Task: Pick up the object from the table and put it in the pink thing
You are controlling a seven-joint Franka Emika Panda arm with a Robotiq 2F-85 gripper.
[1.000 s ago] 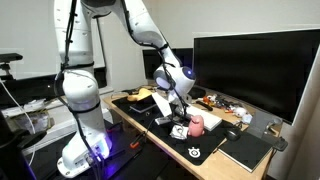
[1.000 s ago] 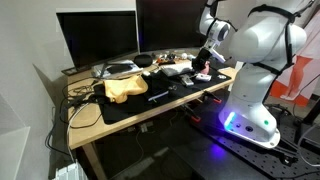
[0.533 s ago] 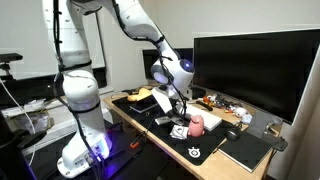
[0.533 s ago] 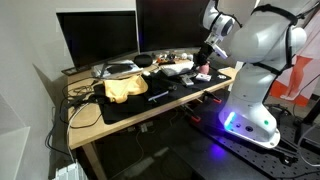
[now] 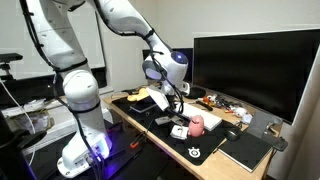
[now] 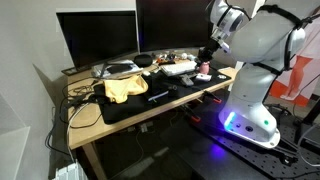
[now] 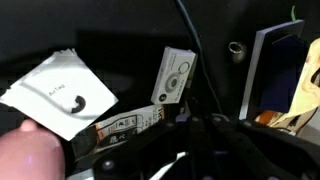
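Note:
The pink thing [image 5: 197, 123] is a small pale-pink rounded toy on the black desk mat [image 5: 205, 150]. It also shows in an exterior view [image 6: 204, 68] and blurred at the lower left of the wrist view [image 7: 25, 155]. A small white object [image 5: 180, 131] lies on the mat beside it. My gripper [image 5: 173, 96] hangs above the mat, up and back from the toy, and shows in an exterior view [image 6: 208, 55]. In the wrist view my dark fingers [image 7: 200, 120] sit close together, with nothing seen between them.
A large black monitor [image 5: 255, 65] stands behind the mat. A yellow cloth [image 6: 122, 88] and a black item [image 6: 160, 96] lie on the desk. A white card [image 7: 60, 93] and small white boxes [image 7: 175, 77] lie below the wrist. A dark notebook [image 5: 245, 150] lies by the desk edge.
My arm has risen and drawn back from the pink toy. The toy and the white object have not moved.

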